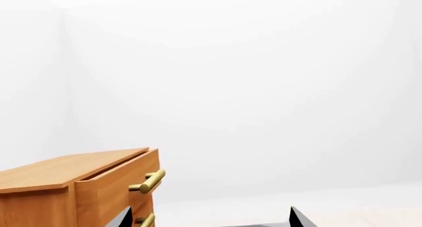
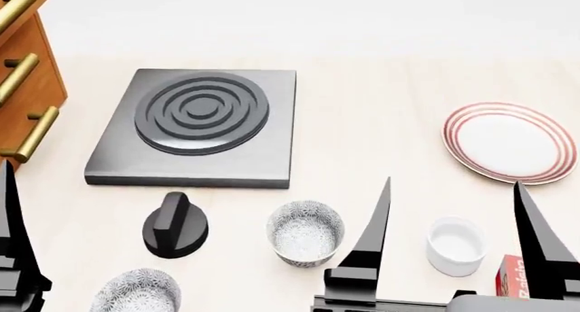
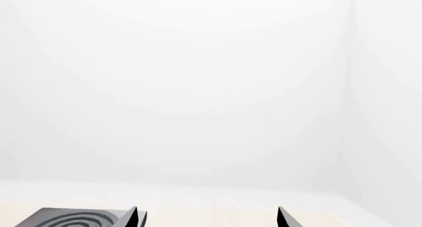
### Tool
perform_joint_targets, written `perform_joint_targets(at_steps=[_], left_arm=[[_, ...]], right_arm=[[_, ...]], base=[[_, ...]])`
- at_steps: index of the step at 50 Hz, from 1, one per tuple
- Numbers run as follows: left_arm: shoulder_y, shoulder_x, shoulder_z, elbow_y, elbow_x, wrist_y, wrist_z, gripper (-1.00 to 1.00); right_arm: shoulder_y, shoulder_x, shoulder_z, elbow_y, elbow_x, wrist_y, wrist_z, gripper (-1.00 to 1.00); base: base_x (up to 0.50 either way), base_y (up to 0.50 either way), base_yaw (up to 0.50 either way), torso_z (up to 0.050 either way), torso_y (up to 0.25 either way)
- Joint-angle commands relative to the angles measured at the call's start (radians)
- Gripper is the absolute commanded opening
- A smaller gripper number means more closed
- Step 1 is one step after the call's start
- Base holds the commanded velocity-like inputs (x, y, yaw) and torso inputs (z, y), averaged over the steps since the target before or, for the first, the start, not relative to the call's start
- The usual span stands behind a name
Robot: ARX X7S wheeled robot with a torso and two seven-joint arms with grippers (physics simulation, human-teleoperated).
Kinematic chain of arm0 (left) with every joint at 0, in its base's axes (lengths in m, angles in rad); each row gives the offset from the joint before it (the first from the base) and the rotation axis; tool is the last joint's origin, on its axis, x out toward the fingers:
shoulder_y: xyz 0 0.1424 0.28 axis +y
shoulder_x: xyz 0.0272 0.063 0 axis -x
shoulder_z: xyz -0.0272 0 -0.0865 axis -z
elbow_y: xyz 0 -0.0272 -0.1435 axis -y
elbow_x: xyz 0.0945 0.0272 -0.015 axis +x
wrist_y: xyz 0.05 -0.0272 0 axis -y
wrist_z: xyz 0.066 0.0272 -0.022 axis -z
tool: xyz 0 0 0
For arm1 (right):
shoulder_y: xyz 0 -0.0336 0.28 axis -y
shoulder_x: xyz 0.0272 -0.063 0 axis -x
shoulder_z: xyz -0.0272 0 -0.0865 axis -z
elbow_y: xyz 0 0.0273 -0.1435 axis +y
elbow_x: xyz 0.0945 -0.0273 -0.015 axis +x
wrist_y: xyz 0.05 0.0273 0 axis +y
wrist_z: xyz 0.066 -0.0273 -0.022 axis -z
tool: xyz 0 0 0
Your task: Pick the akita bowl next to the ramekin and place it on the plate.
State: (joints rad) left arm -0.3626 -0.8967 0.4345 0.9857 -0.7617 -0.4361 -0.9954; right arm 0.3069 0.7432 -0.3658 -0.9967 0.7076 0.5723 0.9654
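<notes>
The pale wooden desk (image 2: pixel 381 101) carries everything, with an orange-wood drawer unit (image 2: pixel 23 74) with brass handles at its far left edge. Next in size is the grey hot plate (image 2: pixel 195 128) with raised rings, then the plate (image 2: pixel 507 142), red-ringed and bare, far right. Smaller: a black knob-like object (image 2: pixel 175 225), and two speckled bowls. The akita bowl (image 2: pixel 305 232) that counts is the one just left of the ramekin (image 2: pixel 456 244), close but apart from it; its look-alike bowl (image 2: pixel 136 291) sits near the bottom left, well apart from both.

Judging from this, nothing is done yet (the bowl stands untouched, the plate empty); reach, grasp, carry and placing all remain.

The right end effector (image 2: pixel 453 217) hovers released, fingers spread wide, holding nothing. The left end effector (image 2: pixel 13 257) shows only one finger, though the left wrist view shows two tips apart: released too.

A red box (image 2: pixel 509 274) beside the ramekin bears white lettering, too cropped to read.
</notes>
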Motion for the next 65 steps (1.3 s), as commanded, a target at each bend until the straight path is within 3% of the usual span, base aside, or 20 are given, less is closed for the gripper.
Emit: perform_joint_targets(at_steps=[1, 65], left_arm=[[0.006, -0.006, -0.001, -0.001, 0.001, 0.012, -0.002, 1.0], [-0.009, -0.016, 0.024, -0.009, 0.003, 0.018, -0.014, 1.0]], right_arm=[[-0.002, 0.009, -0.002, -0.006, 0.004, -0.008, 0.009, 1.0], [0.018, 0.039, -0.023, 0.006, 0.023, -0.046, 0.033, 1.0]], base=[[0.1, 0.0, 0.0, 0.0, 0.0], [0.1, 0.0, 0.0, 0.0, 0.0]])
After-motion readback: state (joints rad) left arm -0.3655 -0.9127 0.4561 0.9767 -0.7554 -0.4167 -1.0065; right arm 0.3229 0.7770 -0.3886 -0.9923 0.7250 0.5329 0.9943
